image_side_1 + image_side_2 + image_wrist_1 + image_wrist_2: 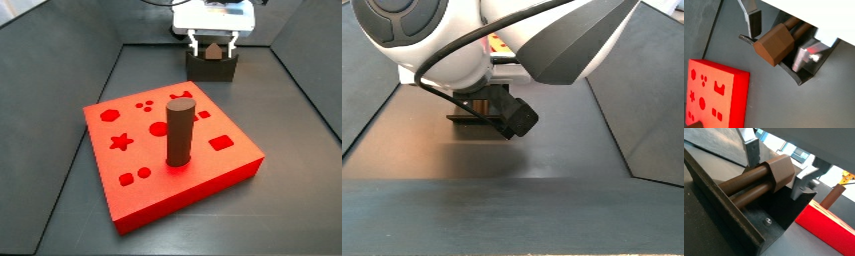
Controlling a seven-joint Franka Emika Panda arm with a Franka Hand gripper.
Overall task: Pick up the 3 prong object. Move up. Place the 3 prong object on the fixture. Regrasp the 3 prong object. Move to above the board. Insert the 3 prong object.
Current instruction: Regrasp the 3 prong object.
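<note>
The 3 prong object (773, 46), a small brown block with round prongs (743, 187), lies on the dark fixture (792, 73) in both wrist views. Its prongs rest along the fixture's (724, 223) top. My gripper (781, 47) straddles the block and stands open, with a gap showing between each finger and the block's sides. One silver finger (751, 148) stands on one side and a second finger (809, 55) on the opposite side. In a side view the gripper (214, 42) hangs over the fixture (214, 69) at the far end, beyond the red board (140, 152).
A tall dark cylinder (178, 130) stands upright on the board among star, round and rectangular holes. The board's corner (717, 95) lies close beside the fixture. Dark walls enclose the grey floor (287, 110). The arm's bulk fills much of the other side view.
</note>
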